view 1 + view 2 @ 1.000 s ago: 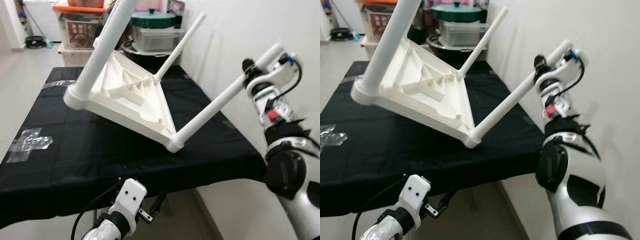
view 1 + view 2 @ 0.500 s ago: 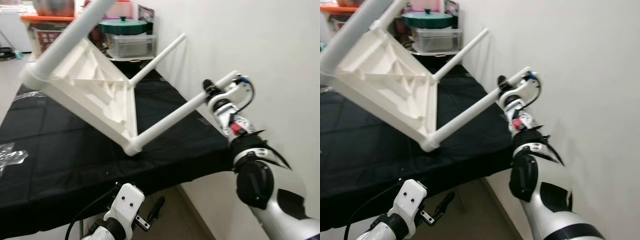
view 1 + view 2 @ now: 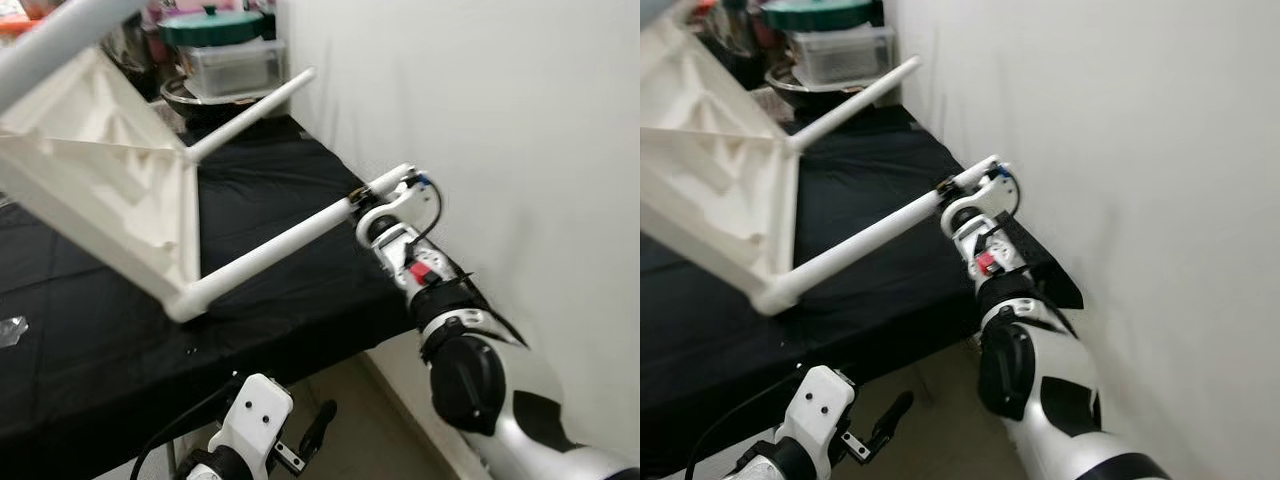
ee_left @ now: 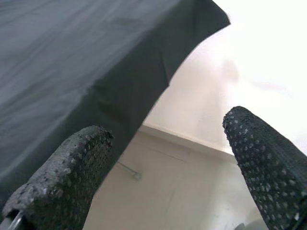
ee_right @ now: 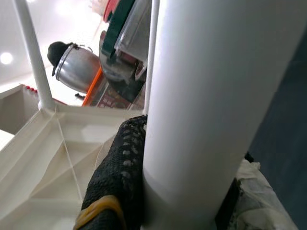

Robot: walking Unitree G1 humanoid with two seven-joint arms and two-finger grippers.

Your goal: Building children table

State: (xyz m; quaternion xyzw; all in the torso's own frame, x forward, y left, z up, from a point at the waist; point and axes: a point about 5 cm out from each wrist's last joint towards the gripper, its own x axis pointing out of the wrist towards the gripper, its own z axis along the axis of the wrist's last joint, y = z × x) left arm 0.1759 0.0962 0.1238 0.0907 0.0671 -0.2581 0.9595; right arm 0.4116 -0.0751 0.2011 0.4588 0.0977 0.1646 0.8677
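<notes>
white table, black cloth, dark green lid, black dotted claw fingers

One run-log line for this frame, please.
right tool: shut on table leg | white table: tilted, lower edge on black cloth | left tool: open, idle

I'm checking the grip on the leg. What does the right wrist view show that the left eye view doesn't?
Right wrist view alone: a black finger pressed against the white leg, a close look at the grip. Left eye view alone: the right tool near the leg's free end, the tilted white tabletop over the black cloth, and the left tool low and idle. Both: leg, ribbed underside, green-lidded pot.
</notes>
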